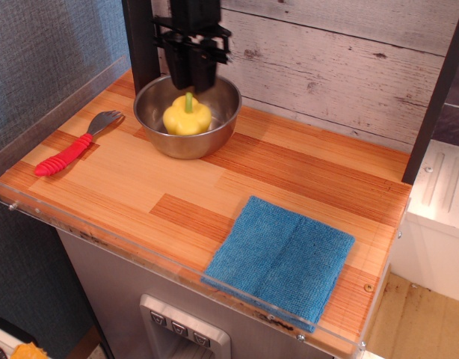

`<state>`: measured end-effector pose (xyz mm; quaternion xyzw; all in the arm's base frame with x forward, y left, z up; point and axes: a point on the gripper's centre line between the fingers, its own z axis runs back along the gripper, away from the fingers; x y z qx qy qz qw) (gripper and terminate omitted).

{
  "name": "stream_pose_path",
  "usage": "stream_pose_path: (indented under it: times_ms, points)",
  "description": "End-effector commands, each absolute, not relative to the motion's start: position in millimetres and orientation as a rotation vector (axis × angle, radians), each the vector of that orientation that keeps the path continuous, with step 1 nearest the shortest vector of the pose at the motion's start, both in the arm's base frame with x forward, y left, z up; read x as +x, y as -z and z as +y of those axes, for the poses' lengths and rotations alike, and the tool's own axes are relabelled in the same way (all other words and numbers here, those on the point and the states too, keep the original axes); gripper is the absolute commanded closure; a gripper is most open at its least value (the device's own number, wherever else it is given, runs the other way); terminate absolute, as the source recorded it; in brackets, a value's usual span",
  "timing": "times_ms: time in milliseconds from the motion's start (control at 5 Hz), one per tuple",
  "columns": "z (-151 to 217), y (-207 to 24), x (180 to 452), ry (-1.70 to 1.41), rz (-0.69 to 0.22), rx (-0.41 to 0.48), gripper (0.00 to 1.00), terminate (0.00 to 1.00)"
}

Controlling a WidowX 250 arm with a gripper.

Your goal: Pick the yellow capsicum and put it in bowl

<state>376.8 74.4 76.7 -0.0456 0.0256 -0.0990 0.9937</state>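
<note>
The yellow capsicum [187,117] sits upright inside the steel bowl [223,120] at the back left of the wooden counter, its green stem pointing up. My black gripper [193,81] hangs directly above the stem, just over the bowl. Its fingers stand apart, and the stem shows free below the fingertips. The gripper holds nothing.
A spork with a red handle [65,155] lies left of the bowl. A folded blue cloth [280,258] lies at the front right. A plank wall runs behind the counter, a black post [140,41] stands beside the bowl, and clear plastic guards edge the left and front.
</note>
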Motion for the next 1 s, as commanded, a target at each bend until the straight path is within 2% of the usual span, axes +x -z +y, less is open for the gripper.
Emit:
stream_pose_path:
  times_ms: [0,200,600,800]
  points:
    - [57,-143,346,0.247,-0.117,-0.015,0.00,0.00]
    - [39,-155,331,0.236,-0.146,0.010,0.00,0.00]
    - [28,-147,322,0.197,-0.118,0.020,0.00,0.00]
    - [28,-147,322,0.197,-0.118,0.020,0.00,1.00]
